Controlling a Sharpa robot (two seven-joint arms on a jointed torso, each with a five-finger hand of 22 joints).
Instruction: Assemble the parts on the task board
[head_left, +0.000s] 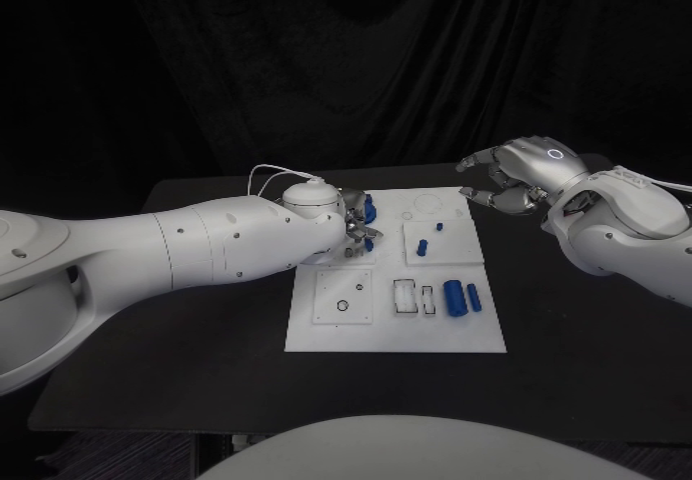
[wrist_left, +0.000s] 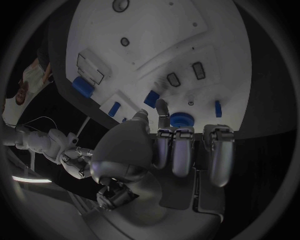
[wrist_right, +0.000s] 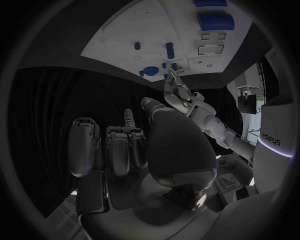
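Note:
The white task board (head_left: 397, 325) lies in the middle of the black table. My left hand (head_left: 351, 226) hangs over its far left part, fingers curled. A round blue part (wrist_left: 181, 119) sits just past the fingertips (wrist_left: 161, 106), and a longer blue part (wrist_left: 150, 98) lies at the tip of the stretched finger; whether it is pinched I cannot tell. My right hand (head_left: 508, 182) hovers off the board's far right corner, fingers curled in on nothing. Two blue cylinders (head_left: 456, 298) lie at the right, and two small blue pegs (head_left: 438, 226) stand near the middle.
Two empty rectangular slots lie beside the cylinders. A round hole (head_left: 343, 305) marks the near left square of the board. Bare black table (head_left: 577, 360) surrounds the board. My left forearm (head_left: 216, 245) covers the table's left side.

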